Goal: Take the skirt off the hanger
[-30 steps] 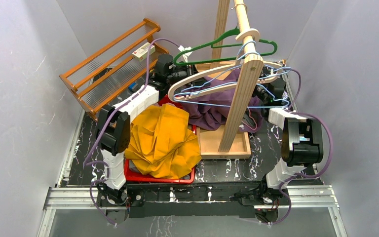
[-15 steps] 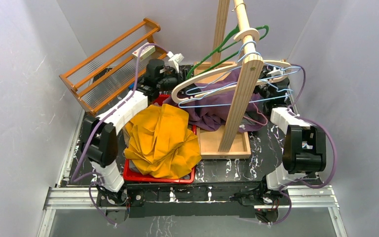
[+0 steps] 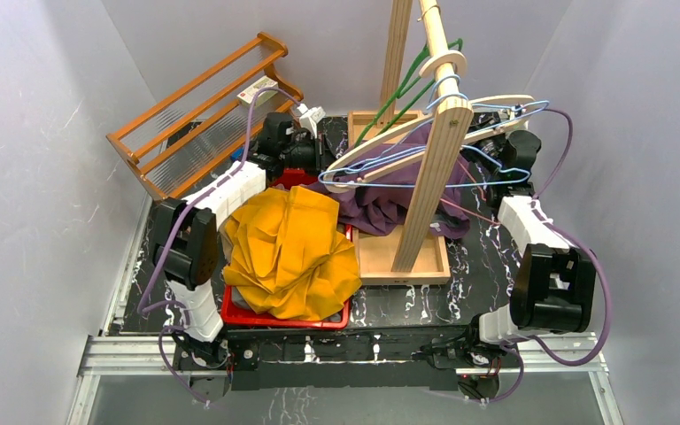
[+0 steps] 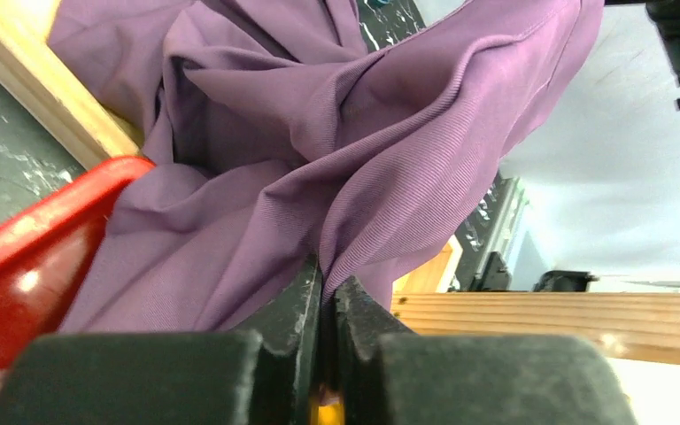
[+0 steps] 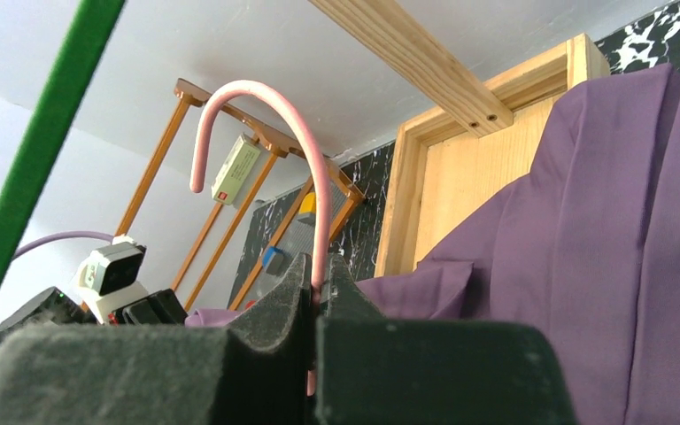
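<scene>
A shallow red plastic tray (image 3: 283,319) sits nearest the arm bases on the black marbled tabletop (image 3: 487,257). It holds a crumpled mustard-yellow cloth (image 3: 292,252), heaped in soft folds above the rim. Just beside it to the right lies a square pale-wood base tray (image 3: 403,266) with a flat plank upright (image 3: 429,186) rising from it.

A purple skirt of finely ribbed fabric (image 3: 381,208) is bunched in this wooden tray behind the upright. One fold spills over the red tray's corner. The left gripper (image 4: 326,274) is clenched on a raised ridge of that purple cloth, with its black jaws pressed together. The right gripper (image 5: 316,266) is clamped tight on the stem of a thin pink hanger hook (image 5: 252,86), whose smooth curved end stands free in the air. How the hanger meets the skirt's waistband cannot be made out.

Above the skirt, a broad cream wooden hanger (image 3: 381,159) and a thin green hanger (image 3: 407,88) hang tilted from the round rail. At the far left stands an orange-brown slatted wooden rack (image 3: 204,115), leaning against the grey wall.
</scene>
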